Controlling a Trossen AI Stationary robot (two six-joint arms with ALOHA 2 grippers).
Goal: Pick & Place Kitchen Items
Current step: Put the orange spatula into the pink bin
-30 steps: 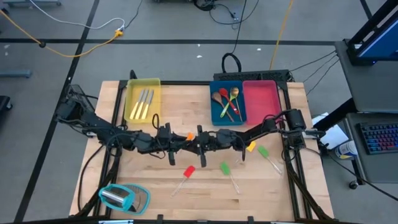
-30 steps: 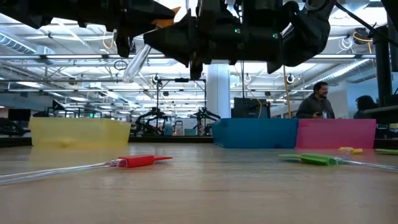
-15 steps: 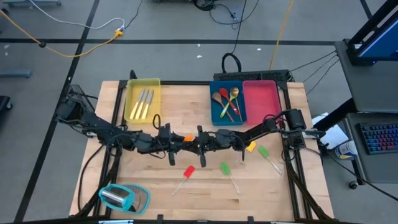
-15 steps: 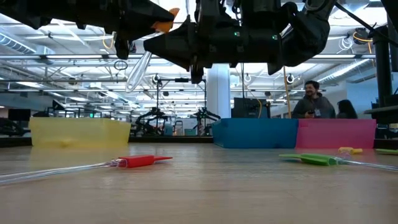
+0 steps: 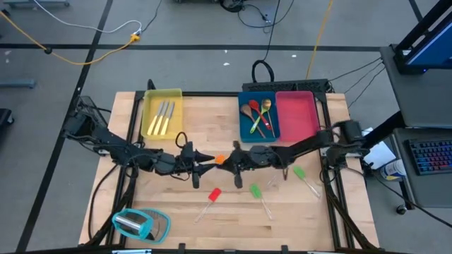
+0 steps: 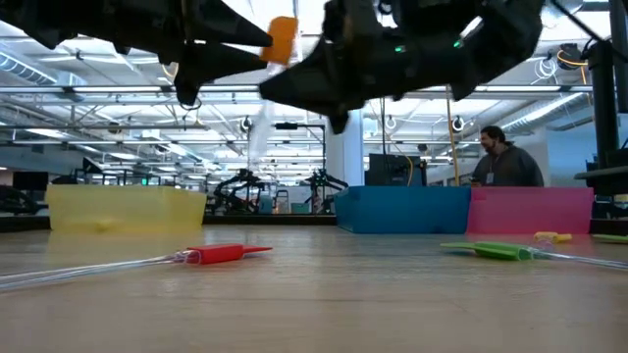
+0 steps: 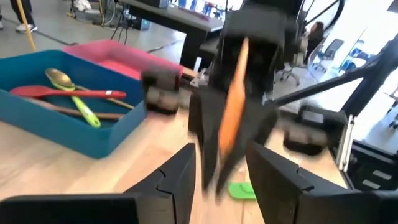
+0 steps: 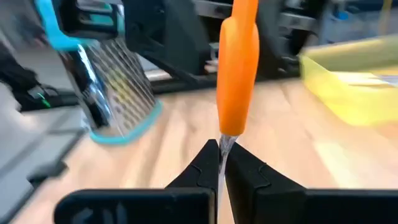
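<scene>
Red spatula (image 6: 224,254) and green spatula (image 6: 496,252) lying on table (image 5: 212,120) nearest. Above mid-table, right gripper (image 8: 221,155) pinching orange spatula (image 8: 236,68) by clear handle — head pointing up. Left gripper (image 7: 217,171) facing it, fingers spread, gripping nothing. Beyond — blue tray (image 5: 244,127) holding spoons (image 5: 258,113).

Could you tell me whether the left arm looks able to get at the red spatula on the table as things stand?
Probably yes: the left gripper stands open over mid-table, and the red spatula lies just in front with bare wood around it. The right gripper holds the orange spatula, in the way right at the left fingertips.
</scene>
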